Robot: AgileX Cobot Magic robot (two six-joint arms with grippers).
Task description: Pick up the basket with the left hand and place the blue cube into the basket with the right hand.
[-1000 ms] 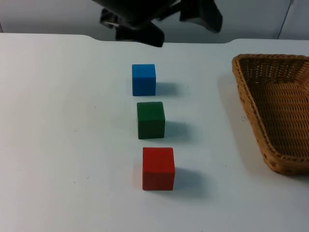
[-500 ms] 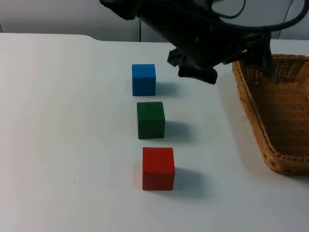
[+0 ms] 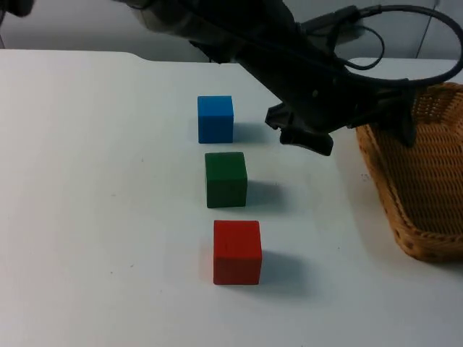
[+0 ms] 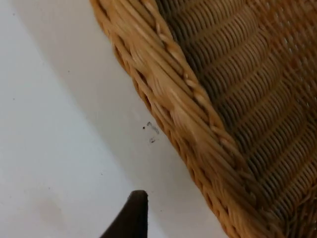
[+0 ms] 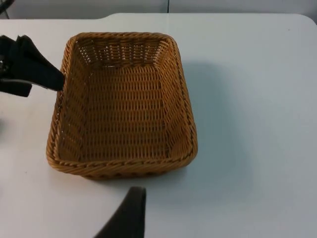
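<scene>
Basket [image 3: 423,181]: woven wicker at the table's right side, judged light and stiff, best taken by the near rim.
Blue cube [image 3: 215,119]: rigid, flat-sided, farthest of three.
Left gripper [image 3: 394,119]: at basket rim, fingers open.
Right gripper [image 5: 130,210]: waiting above the basket, likewise open.

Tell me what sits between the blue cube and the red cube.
The green cube stands between the blue cube and the red cube, apart from both, in the top view.

cubes: 3 – blue cube [image 3: 215,118], green cube [image 3: 226,179], red cube [image 3: 237,251] | basket [image 3: 423,173]: 1
</scene>
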